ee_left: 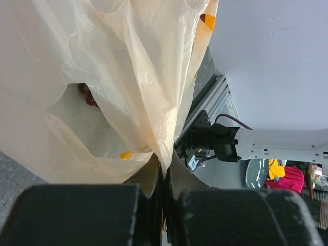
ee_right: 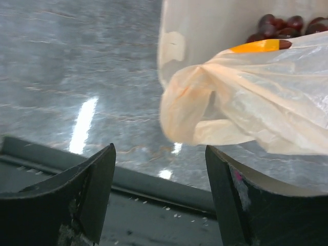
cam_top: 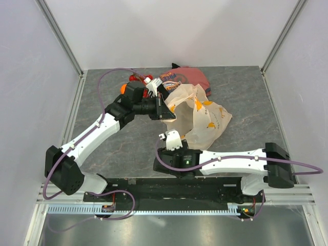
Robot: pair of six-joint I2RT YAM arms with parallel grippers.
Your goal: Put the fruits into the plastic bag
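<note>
The cream plastic bag [cam_top: 204, 116] with yellow prints lies mid-table. My left gripper [cam_top: 167, 114] is shut on its left rim and holds it lifted; in the left wrist view the film [ee_left: 138, 77] is pinched between the closed jaws [ee_left: 165, 160], and the mouth gapes. Dark purple grapes [ee_right: 285, 24] lie inside the bag and also show in the left wrist view [ee_left: 86, 94]. My right gripper [cam_top: 171, 136] is open and empty just in front of the bag, with a handle loop [ee_right: 202, 110] just beyond its fingertips [ee_right: 160, 159]. An orange [cam_top: 123, 88] and small red berries [cam_top: 134, 78] sit behind the left wrist.
A red-and-black printed cloth [cam_top: 187, 77] lies behind the bag at the back of the table. White walls close in the left, right and back sides. The black base rail [cam_top: 174, 184] runs along the near edge.
</note>
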